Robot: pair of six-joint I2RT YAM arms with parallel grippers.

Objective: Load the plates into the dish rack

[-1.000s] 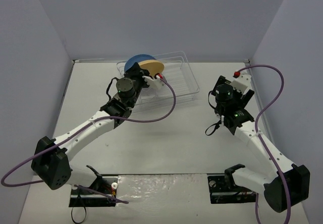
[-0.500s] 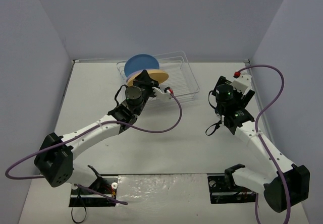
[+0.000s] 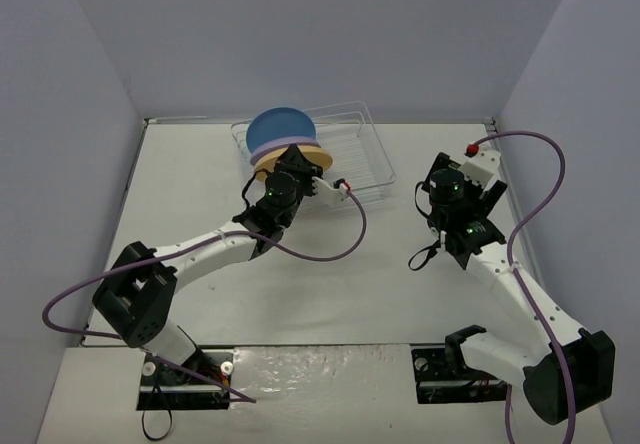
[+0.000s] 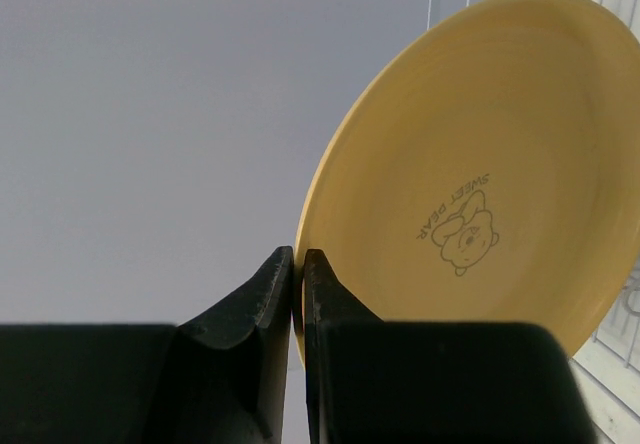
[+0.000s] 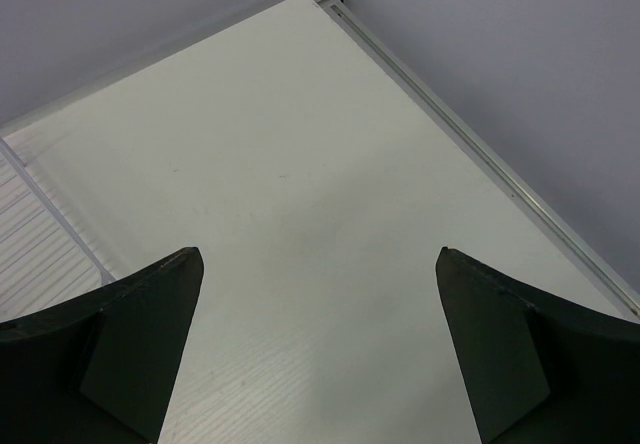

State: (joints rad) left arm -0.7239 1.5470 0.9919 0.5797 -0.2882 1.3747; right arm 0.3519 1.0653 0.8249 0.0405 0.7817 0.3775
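Plates (image 3: 282, 126), three, at one dish rack (image 3: 362, 154); left pincer (image 4: 298, 256) grasps yellow (image 4: 470, 164), right pincer (image 5: 318, 254) released.

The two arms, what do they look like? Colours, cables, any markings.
Both the left arm and right arm have white links joined by chunky black joints, with small green lights on the wrist housings. A purple cable loops along each. The right arm carries a red cap near its wrist. The fingers are matte black wedges.
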